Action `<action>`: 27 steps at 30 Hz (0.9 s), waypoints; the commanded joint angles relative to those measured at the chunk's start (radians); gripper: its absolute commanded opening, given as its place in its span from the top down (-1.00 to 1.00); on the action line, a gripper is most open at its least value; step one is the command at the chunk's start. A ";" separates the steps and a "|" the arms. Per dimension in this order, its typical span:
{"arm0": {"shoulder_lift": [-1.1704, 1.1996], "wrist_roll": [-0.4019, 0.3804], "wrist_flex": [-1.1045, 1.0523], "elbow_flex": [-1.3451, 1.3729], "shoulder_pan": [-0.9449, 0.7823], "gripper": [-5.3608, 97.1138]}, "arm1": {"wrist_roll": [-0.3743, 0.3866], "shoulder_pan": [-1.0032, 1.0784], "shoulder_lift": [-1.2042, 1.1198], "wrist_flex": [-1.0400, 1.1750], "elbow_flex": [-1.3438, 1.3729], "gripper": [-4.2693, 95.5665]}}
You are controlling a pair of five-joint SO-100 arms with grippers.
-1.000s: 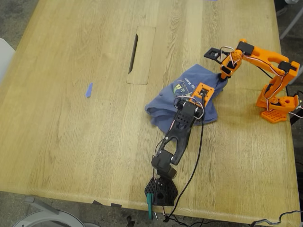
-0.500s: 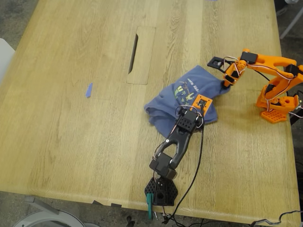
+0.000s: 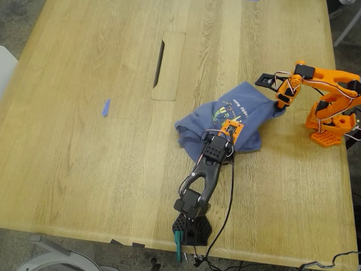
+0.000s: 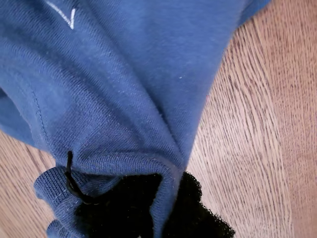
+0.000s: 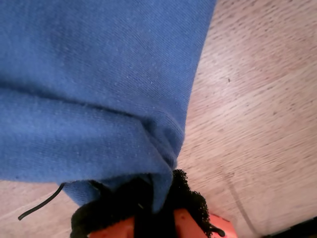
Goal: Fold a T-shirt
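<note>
The slate-blue T-shirt [image 3: 194, 125] lies bunched on the wooden table [image 3: 84, 169], its green-yellow print [image 3: 224, 113] facing up. My first gripper [image 3: 228, 136], on the black arm, is shut on a fold of the shirt at its near edge. In the first wrist view the cloth [image 4: 124, 74] is pinched in that gripper [image 4: 148, 208]. My second gripper [image 3: 279, 103], on the orange arm, is shut on the shirt's edge at the exterior view's right. The second wrist view shows the hem [image 5: 89, 74] caught in that gripper [image 5: 151, 208]. The cloth is stretched between the two grippers.
A tiny blue scrap [image 3: 105, 107] lies far off at the exterior view's left. A cable slot [image 3: 161, 65] is cut into the table behind the shirt. The orange arm's base [image 3: 327, 129] stands near the right edge, the black arm's base [image 3: 192, 228] at the front edge.
Both grippers have moved with the cloth in them: the second toward the exterior view's right, the first back toward the front edge. The shirt has shifted right and stretched.
</note>
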 commanded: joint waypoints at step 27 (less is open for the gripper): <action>0.071 -0.360 -0.175 -0.043 0.032 -0.49 | 0.127 -0.094 0.048 0.044 -0.123 0.22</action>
